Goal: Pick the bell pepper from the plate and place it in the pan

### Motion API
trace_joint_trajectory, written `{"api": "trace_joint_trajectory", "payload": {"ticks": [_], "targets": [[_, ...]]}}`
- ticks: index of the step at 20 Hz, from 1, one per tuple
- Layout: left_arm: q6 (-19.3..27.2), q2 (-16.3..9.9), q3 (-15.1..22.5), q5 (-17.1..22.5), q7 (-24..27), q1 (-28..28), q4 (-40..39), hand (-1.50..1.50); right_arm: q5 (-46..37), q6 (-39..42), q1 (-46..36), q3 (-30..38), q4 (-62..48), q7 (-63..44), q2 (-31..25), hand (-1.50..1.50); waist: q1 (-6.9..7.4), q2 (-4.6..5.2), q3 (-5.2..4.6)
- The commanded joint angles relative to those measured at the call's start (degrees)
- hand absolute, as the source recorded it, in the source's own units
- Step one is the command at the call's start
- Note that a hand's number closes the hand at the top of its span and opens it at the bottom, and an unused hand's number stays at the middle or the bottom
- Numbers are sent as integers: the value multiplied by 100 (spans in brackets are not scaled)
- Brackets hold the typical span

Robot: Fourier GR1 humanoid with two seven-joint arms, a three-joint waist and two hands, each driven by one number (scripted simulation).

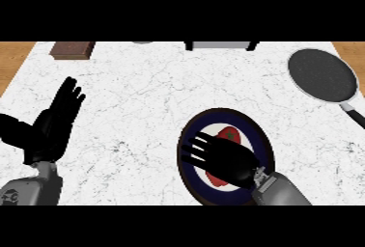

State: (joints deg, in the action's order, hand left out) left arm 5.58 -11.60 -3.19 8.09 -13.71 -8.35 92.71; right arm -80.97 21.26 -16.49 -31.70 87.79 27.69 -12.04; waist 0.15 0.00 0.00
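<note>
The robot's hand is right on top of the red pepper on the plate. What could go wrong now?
The right hand covers most of the bell pepper, so the grasp can't be checked; the pepper might slip out when lifted.

The pepper lies on a plate, so a sideways pull could perhaps drag the plate along.

The pan sits far off near the counter's corner, so the pepper could land on the pan's rim or the counter instead.

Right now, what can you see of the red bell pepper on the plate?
The red bell pepper lies on the round dark-rimmed plate, over its white centre. Only its far end, with a small green stem spot, and a red sliver near the wrist show. The black right hand covers the rest, fingers spread over it; whether they touch is unclear.
</note>
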Motion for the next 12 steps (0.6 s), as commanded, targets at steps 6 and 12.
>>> {"api": "trace_joint_trajectory", "payload": {"ticks": [6,12], "targets": [[-29,173,-35,-184,196,-75,-320,0,-390,-407,-241,-191,-925,193,680,150,5,7,0],[-165,223,-106,-124,279,-31,-352,0,-441,-775,-342,-71,-1367,488,928,150,9,7,-1]]}}
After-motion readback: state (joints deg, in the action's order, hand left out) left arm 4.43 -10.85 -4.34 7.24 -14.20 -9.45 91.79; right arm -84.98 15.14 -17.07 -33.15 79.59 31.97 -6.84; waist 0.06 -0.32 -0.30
